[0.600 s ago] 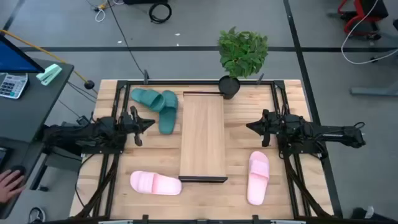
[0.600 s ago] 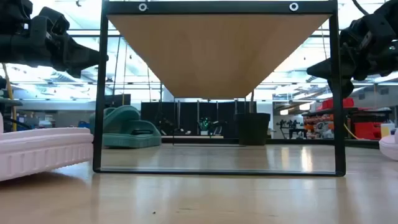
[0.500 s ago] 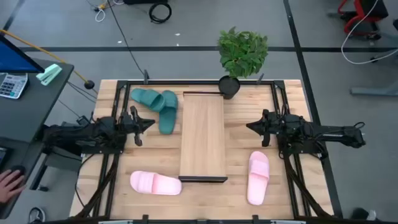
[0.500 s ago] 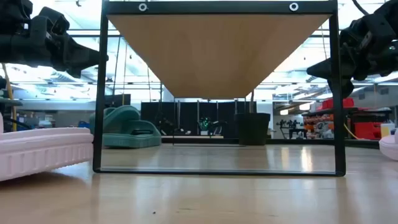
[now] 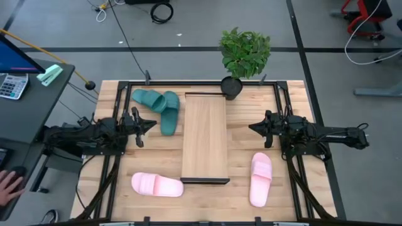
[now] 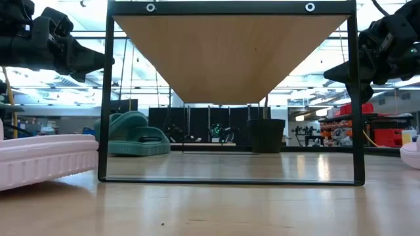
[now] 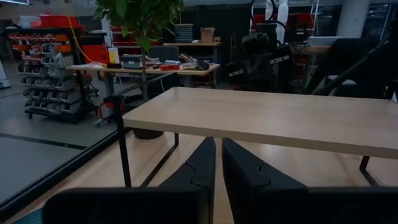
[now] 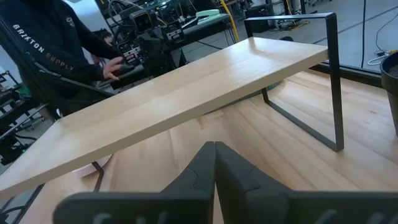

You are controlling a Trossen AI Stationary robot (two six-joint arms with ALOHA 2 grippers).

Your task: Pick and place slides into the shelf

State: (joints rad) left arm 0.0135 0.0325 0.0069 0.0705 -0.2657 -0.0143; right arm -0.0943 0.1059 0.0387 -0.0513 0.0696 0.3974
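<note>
The shelf (image 5: 204, 137) is a long light wood board on dark metal end frames in the table's middle; nothing lies on it. Two dark teal slides (image 5: 157, 103) lie sole-down at the far left, one overlapping the other. One pink slide (image 5: 156, 185) lies near the shelf's near-left corner, the other pink slide (image 5: 261, 179) to its near right. My left gripper (image 5: 151, 123) hovers shut left of the shelf, pointing at it. My right gripper (image 5: 253, 128) hovers shut right of the shelf. Both touch nothing.
A potted plant (image 5: 244, 56) stands at the table's far edge, just beyond the shelf's far right corner. A dark frame (image 5: 188, 82) runs along the table's edges. A person's hand (image 5: 7, 187) rests at a desk off the table's left.
</note>
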